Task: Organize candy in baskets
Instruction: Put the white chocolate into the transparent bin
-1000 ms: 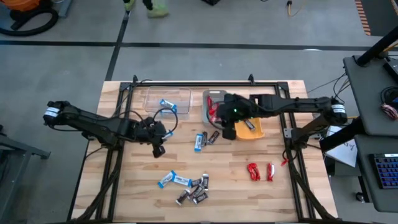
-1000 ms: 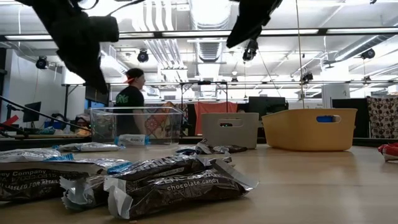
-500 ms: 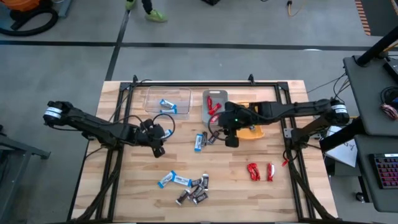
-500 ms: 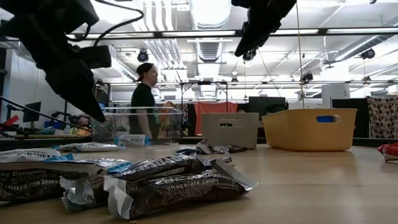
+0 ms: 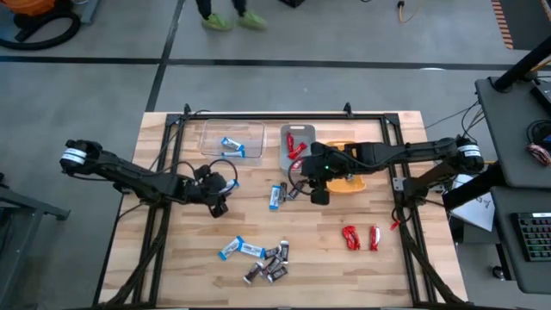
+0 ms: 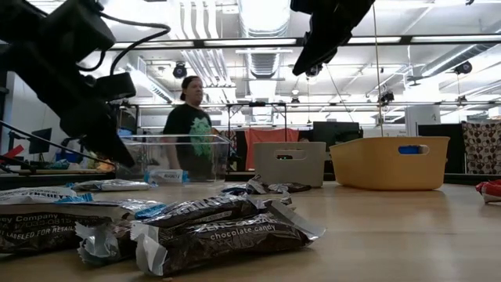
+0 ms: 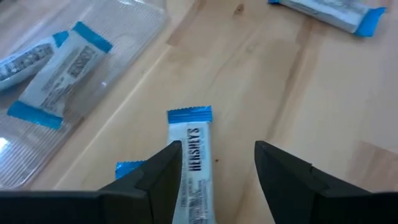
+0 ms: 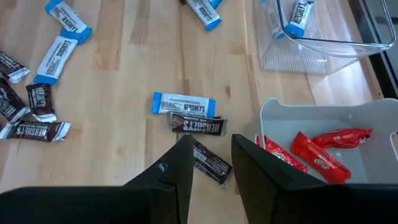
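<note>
A blue-and-white candy bar (image 7: pixel 193 149) lies flat on the wooden table, just near of the clear basket (image 5: pixel 232 138), which holds two more blue bars. My left gripper (image 7: pixel 217 152) is open and low over that bar, slanting down, one finger at the bar's long side. My right gripper (image 8: pixel 210 149) is open and empty, high above a blue bar (image 8: pixel 184 103) and two dark bars (image 8: pixel 199 125) beside the grey basket (image 8: pixel 273 115), which holds red candy. The orange basket (image 5: pixel 351 178) lies partly under the right arm. My left gripper has one finger (image 7: pixel 163 168) overlapping the long edge of the blue-and-white bar (image 7: pixel 186 163), which lies flat on the table. Whether that finger touches the bar I cannot tell.
A pile of blue and dark bars (image 5: pixel 258 257) lies near the table's front edge, and two red candies (image 5: pixel 362 237) lie at the front right. A person (image 6: pixel 190 125) stands in the room beyond the table.
My left gripper has come down toward the table, onto the blue bar beside the clear basket, tipping more steeply. My right gripper has sunk a little over the bars by the grey basket. The person behind the table has walked to the right.
</note>
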